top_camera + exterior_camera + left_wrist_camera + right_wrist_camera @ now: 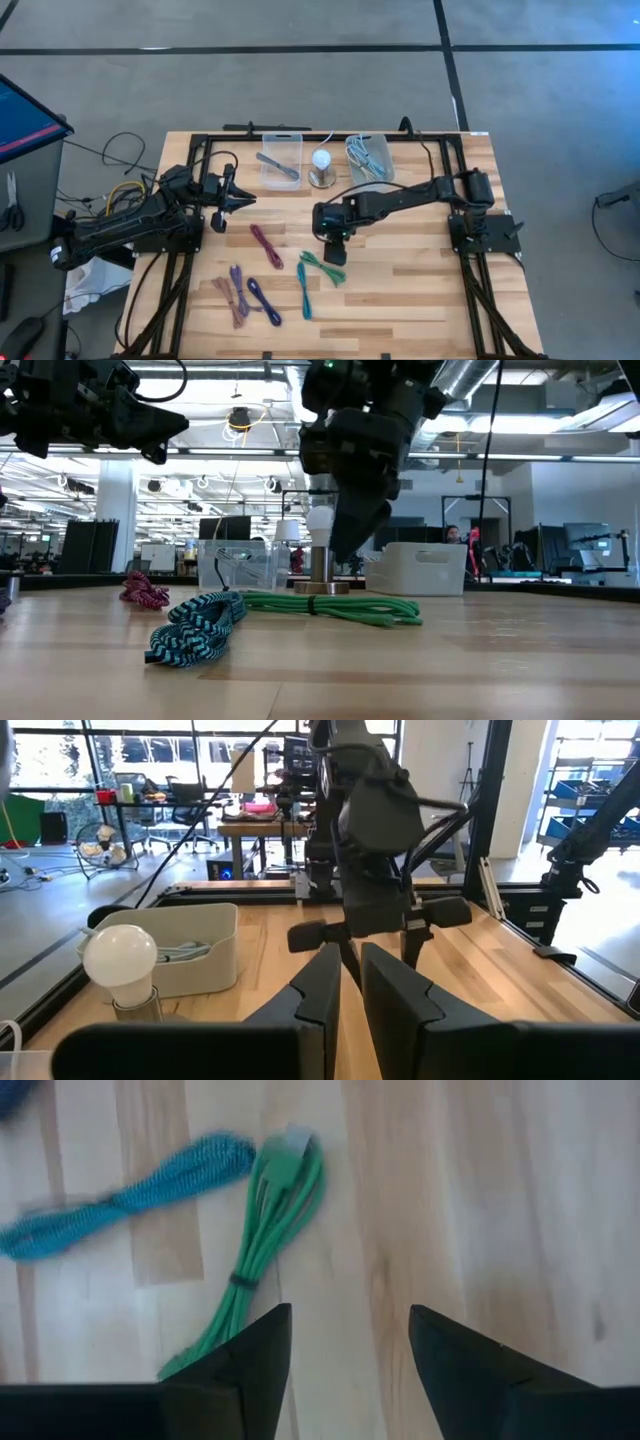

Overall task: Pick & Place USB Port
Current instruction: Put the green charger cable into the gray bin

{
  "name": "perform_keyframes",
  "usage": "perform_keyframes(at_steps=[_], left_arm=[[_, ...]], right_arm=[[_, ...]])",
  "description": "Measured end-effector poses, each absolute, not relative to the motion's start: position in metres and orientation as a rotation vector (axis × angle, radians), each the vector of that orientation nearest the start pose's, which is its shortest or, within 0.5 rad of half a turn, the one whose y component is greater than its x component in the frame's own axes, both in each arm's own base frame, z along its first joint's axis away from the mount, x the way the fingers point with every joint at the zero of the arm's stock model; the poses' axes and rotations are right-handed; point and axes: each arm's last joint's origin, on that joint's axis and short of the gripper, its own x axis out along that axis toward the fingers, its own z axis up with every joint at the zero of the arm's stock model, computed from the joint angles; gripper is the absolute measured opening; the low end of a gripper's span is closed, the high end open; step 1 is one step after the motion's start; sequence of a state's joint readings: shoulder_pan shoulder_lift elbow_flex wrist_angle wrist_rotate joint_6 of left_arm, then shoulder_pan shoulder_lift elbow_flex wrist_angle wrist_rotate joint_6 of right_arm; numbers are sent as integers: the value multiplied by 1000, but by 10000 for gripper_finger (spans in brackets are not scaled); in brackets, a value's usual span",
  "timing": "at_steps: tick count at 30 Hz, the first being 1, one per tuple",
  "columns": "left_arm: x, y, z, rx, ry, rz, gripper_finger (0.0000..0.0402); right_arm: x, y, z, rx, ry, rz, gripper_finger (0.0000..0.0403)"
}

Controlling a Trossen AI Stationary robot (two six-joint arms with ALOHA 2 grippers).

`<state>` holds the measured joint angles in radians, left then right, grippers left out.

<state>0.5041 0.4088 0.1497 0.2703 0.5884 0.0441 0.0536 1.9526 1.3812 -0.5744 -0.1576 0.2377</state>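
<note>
right gripper [334, 252] – poised above green cable [322, 268], jaws wide, empty, ready to descend | left gripper [238, 199] – parked far left, jaws narrow | bins [281, 158] far, awaiting cables

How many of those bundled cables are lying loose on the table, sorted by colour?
Green cable: 1
Teal cable: 1
Maroon cable: 1
Purple cables: 2, the other
Tan cable: 1
Total: 6 loose on the table, not counting the cable inside a clear bin.
</note>
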Motion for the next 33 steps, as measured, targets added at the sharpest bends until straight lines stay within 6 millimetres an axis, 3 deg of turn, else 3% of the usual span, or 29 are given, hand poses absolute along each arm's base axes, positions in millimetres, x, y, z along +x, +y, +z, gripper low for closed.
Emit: perform_keyframes(at_steps=[13,19,33], left_arm=[[114,45,205,50,-11,-84,44],[114,45,205,50,-11,-84,44],[114,45,205,23,-10,-84,44]], right_arm=[[393,51,180,379,1198,202,186],[394,62,181,420,1184,148,176],[393,72,180,323,1134,-52,171]])
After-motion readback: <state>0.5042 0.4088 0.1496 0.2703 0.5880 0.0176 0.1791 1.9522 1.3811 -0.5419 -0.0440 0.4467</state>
